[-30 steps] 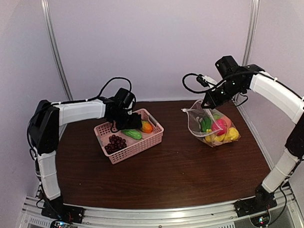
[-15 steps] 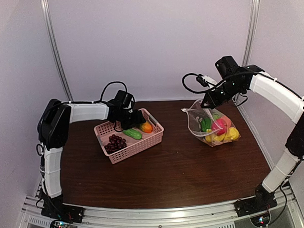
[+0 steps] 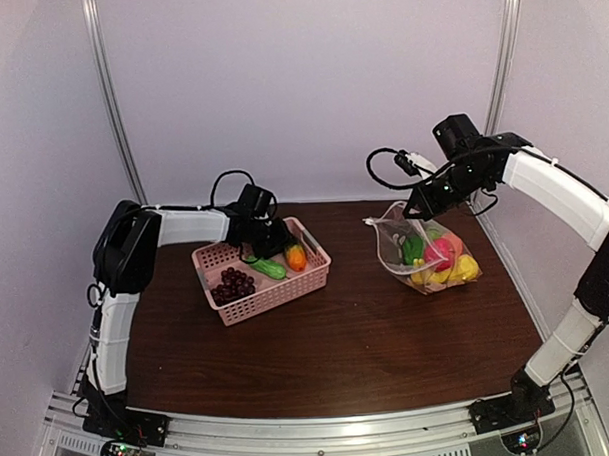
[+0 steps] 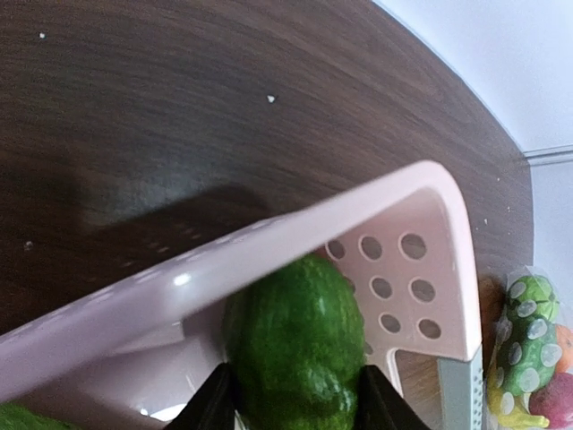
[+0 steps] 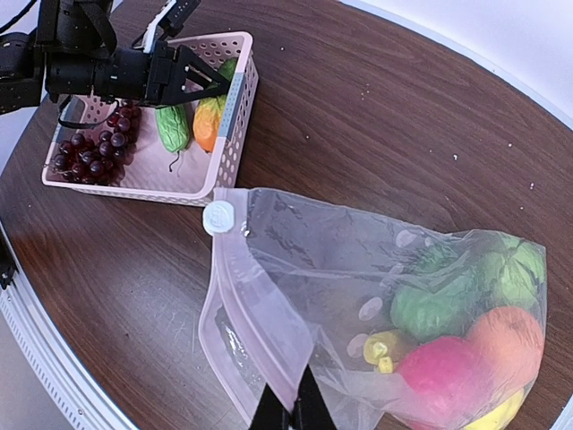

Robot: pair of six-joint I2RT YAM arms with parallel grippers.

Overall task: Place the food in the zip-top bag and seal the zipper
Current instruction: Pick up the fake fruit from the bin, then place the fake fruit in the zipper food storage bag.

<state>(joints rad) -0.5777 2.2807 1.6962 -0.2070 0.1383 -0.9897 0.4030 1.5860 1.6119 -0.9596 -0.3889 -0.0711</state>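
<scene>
One zip-top bag (image 5: 358, 269) lies on the right side of the table (image 3: 339, 357), its mouth gaping toward the middle. The zipper (image 5: 246, 309) is unsealed, with one white slider (image 5: 218, 218) at its far end. Six pieces of food show through the plastic: two green ones (image 5: 430, 305), one orange (image 5: 506, 336), one red apple (image 5: 439, 376), and two yellow ones (image 3: 464, 269) low in the bag. The right gripper (image 5: 291, 410) has its jaws together, pinching the far lip of the bag's mouth. Well apart, to the left, stands one pink basket (image 3: 287, 294) holding four more pieces: one bunch of grapes (image 3: 231, 286), one cucumber (image 3: 268, 267), one orange-coloured piece (image 3: 296, 256), and one bumpy green vegetable (image 4: 291, 331) against the far wall. The left gripper (image 4: 295, 387) reaches into the basket, its two fingers lying against the two sides of that green vegetable, which rests on the basket floor.
</scene>
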